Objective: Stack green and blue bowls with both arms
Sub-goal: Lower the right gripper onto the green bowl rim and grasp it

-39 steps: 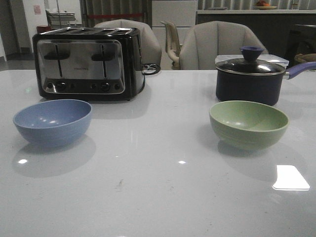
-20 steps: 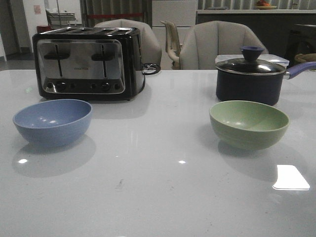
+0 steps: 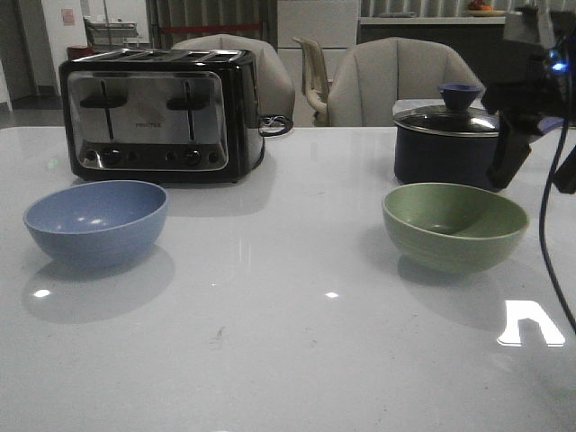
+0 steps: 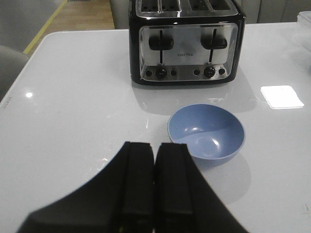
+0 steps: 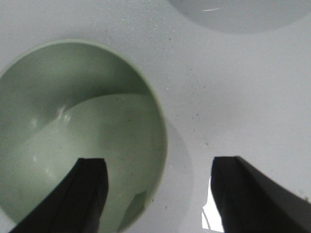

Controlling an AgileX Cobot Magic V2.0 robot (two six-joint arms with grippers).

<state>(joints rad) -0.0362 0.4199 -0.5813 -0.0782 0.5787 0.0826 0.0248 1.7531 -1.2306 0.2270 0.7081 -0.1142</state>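
The right gripper (image 5: 158, 194) hangs wide open, empty, above the pale sage green matte bowl's (image 3: 454, 225) rim. The left gripper (image 4: 154, 182) is closed, empty, high above the table, far from the dusty blue matte bowl (image 4: 206, 129), which sits well apart from the green bowl.

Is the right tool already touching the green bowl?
Apart. In the front view the right tool hangs above the table, beside the green bowl, with a gap between them; its fingers stand wide open.
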